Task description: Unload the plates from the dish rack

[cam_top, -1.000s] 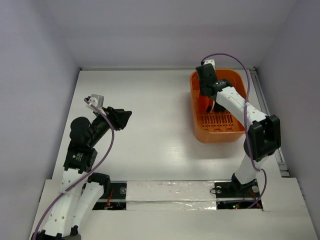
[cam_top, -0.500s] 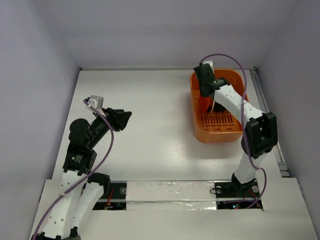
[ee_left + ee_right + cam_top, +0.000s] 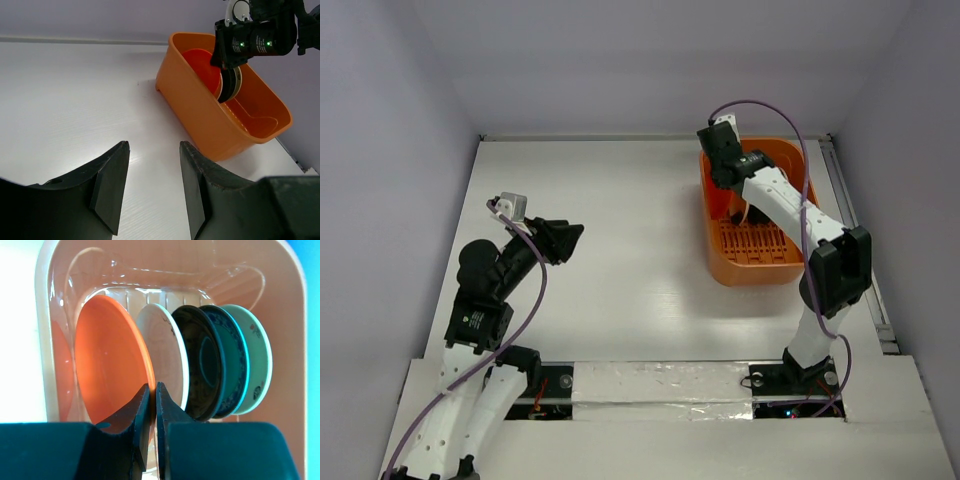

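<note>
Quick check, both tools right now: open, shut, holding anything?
Left tool: open, holding nothing.
Right tool: shut on the rim of the orange plate standing in the dish rack.

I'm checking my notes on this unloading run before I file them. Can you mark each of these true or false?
1. The plates stand on edge in the dish rack. True.
2. The left gripper holds a plate. False: it is open and empty, over the table, away from the rack.
3. The right gripper is closed on the rim of the orange plate. True.
4. The orange plate stands between the cream plate and the black plate. False: it is at the end of the row, with the cream plate beside it and the black plate beyond that.
</note>
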Action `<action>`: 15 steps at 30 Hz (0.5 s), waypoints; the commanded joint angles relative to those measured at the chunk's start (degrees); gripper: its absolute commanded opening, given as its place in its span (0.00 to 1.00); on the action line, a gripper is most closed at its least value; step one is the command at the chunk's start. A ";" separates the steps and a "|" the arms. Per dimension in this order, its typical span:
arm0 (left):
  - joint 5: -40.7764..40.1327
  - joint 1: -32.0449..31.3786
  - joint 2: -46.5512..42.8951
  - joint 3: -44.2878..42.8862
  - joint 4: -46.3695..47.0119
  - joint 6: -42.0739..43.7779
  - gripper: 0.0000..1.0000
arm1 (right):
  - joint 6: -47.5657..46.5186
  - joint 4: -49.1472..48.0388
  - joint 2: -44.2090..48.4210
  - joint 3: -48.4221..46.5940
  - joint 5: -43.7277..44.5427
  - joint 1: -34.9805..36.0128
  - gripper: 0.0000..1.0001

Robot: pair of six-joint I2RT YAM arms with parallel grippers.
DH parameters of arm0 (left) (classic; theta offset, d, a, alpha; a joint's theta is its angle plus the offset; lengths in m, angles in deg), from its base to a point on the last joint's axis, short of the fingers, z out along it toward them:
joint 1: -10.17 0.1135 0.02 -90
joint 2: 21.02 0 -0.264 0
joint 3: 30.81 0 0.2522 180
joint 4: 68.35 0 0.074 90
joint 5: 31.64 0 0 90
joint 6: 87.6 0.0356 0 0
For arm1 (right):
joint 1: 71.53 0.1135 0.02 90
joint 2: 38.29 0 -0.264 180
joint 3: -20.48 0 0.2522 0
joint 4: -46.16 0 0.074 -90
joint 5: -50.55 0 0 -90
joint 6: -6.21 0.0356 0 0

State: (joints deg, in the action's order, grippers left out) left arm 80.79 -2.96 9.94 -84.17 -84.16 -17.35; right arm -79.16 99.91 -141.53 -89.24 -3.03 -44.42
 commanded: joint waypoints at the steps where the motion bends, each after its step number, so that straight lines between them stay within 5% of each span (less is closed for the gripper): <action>1: -0.29 -0.32 -0.46 -2.77 0.81 0.68 0.42 | -0.93 0.70 2.69 -3.79 3.91 0.92 0.00; 12: -2.22 -0.32 -0.37 -2.86 0.11 0.50 0.42 | 1.35 4.13 19.21 -4.59 11.82 4.52 0.00; 15: -3.80 -0.32 -0.11 -2.95 -0.41 0.32 0.42 | 1.88 2.74 23.51 -3.80 8.34 7.06 0.00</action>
State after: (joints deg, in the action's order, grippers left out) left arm 78.76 -2.96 9.94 -84.17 -85.49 -17.37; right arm -78.49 104.15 -122.07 -91.01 4.86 -39.87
